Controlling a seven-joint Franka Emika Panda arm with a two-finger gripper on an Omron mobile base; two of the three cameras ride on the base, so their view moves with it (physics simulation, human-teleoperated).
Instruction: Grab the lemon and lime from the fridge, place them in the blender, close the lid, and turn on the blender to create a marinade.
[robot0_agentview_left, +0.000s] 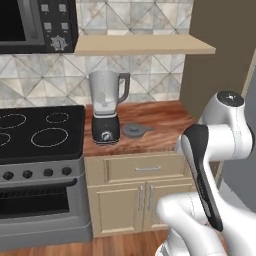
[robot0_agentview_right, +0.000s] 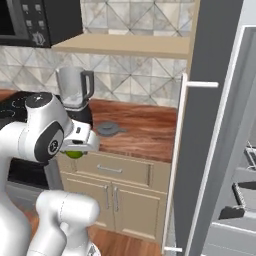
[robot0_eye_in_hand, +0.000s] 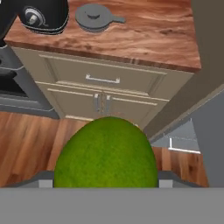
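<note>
Gripper (robot0_agentview_right: 76, 152) is closed on the lime (robot0_eye_in_hand: 106, 154). In the hand view the green fruit sits right between the finger tips, large in the foreground. In the right base view a sliver of green (robot0_agentview_right: 75, 154) shows under the white hand, at the front edge of the counter (robot0_agentview_right: 145, 131) and above the drawer front.

All positions below are relative to the blender (robot0_agentview_left: 106, 106).

- Blender: stands on the wooden counter (robot0_agentview_left: 155, 122), near its front edge, jar open at the top, handle toward the fridge side. Black base with silver knob (robot0_eye_in_hand: 33, 16) faces the room.
- Lid (robot0_agentview_left: 135, 130): lies flat on the counter just beside the blender base, on the fridge side, not touching it. Also seen in the right base view (robot0_agentview_right: 109, 129) and the hand view (robot0_eye_in_hand: 95, 17).
- Stove (robot0_agentview_left: 35, 137): directly beside the blender, on the side away from the lid.
- Microwave (robot0_agentview_left: 35, 25): above and to the stove side of the blender.
- Wooden shelf (robot0_agentview_left: 142, 46): on the wall above the blender.
- Fridge (robot0_agentview_right: 220, 130): well to the lid side of the blender, beyond the end of the counter; door open, white bar handle (robot0_agentview_right: 177, 160) seen edge-on, grey inner shelves visible.
- Held lime: in front of and lower than the blender base, out over the cabinet fronts, not over the jar.

Lemon: cannot locate in these views.
</note>
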